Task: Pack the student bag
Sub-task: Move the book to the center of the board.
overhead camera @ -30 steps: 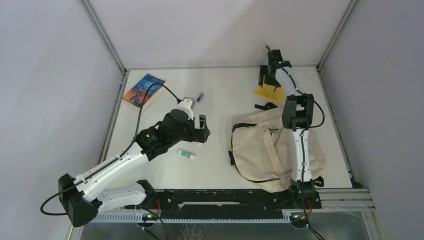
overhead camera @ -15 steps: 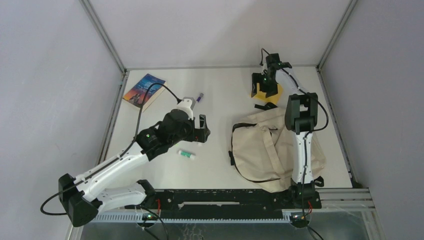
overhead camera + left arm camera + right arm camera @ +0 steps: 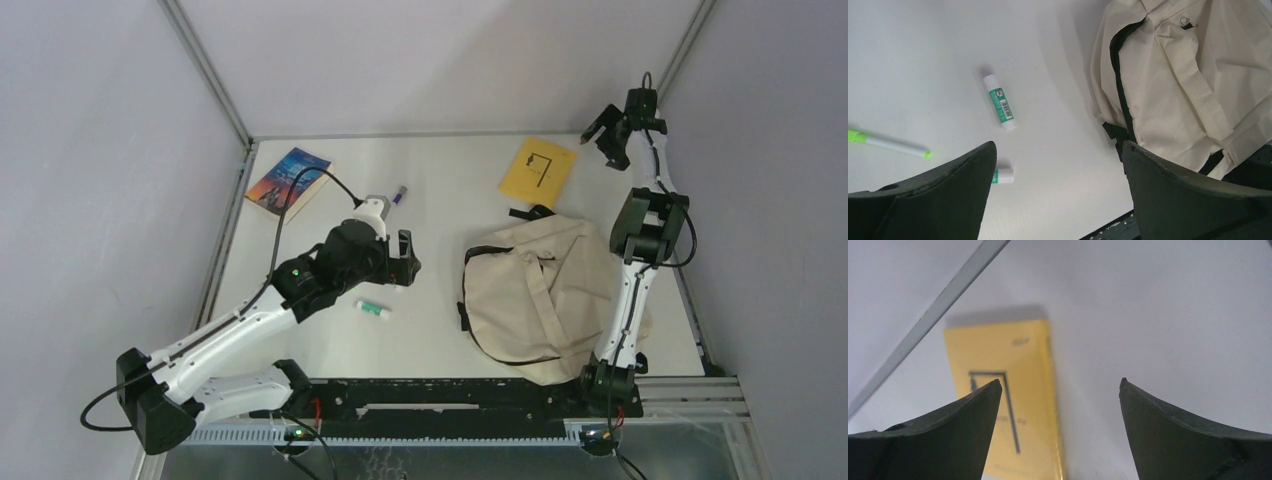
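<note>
Toward the near right corner of the surface [image 3: 450, 190], the bag [image 3: 545, 300] lies slumped, packing seemingly not begun — book [image 3: 288, 180], yellow booklet [image 3: 538, 172], glue stick [image 3: 373, 310] and pen [image 3: 399, 194] all outside it. Both empty, the left tool [image 3: 408, 262] and right tool [image 3: 610, 140] hover spread.

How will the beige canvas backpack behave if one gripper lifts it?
The beige canvas backpack lies slumped and creased, so it will probably sag and fold from a single grip point. It looks flat, hence likely empty and light. Its loose black straps may trail and snag.
</note>
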`<state>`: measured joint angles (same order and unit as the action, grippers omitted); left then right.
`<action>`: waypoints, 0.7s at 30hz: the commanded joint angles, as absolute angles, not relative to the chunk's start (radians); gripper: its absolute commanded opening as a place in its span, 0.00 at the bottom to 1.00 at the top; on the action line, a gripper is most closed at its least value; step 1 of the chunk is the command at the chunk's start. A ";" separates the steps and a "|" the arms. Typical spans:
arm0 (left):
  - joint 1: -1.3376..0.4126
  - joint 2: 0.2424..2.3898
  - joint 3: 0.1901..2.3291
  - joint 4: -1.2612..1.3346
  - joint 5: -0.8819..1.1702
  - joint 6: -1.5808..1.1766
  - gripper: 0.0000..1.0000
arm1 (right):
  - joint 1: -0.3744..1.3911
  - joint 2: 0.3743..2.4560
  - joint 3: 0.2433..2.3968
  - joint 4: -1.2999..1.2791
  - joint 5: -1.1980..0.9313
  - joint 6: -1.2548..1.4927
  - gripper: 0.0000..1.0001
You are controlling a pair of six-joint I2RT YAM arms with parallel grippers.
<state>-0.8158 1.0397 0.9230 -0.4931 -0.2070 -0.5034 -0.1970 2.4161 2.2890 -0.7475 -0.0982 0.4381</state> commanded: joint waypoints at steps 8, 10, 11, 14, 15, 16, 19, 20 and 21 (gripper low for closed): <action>-0.816 1.034 0.915 -0.488 -0.213 -0.538 1.00 | -0.165 2.619 2.400 -0.655 -0.201 0.659 0.99; -0.816 1.036 0.913 -0.485 -0.218 -0.542 1.00 | -0.136 2.626 2.400 -0.645 -0.209 0.643 1.00; -0.815 1.038 0.913 -0.483 -0.223 -0.542 1.00 | -0.122 2.633 2.399 -0.634 -0.232 0.640 1.00; -0.816 1.052 0.908 -0.470 -0.243 -0.523 1.00 | -0.079 2.645 2.415 -0.644 -0.252 0.615 0.99; -0.815 1.055 0.910 -0.470 -0.253 -0.511 1.00 | -0.055 2.643 2.414 -0.644 -0.250 0.600 0.99; -0.814 1.056 0.912 -0.471 -0.270 -0.496 1.00 | -0.038 2.643 2.413 -0.646 -0.248 0.582 0.99; -0.797 1.049 0.921 -0.472 -0.300 -0.475 1.00 | 0.009 2.640 2.422 -0.661 -0.252 0.520 0.98; -0.783 1.045 0.924 -0.470 -0.295 -0.473 1.00 | 0.031 2.638 2.432 -0.673 -0.251 0.497 0.97; -0.766 1.041 0.926 -0.467 -0.283 -0.474 1.00 | 0.047 2.633 2.435 -0.681 -0.253 0.470 0.97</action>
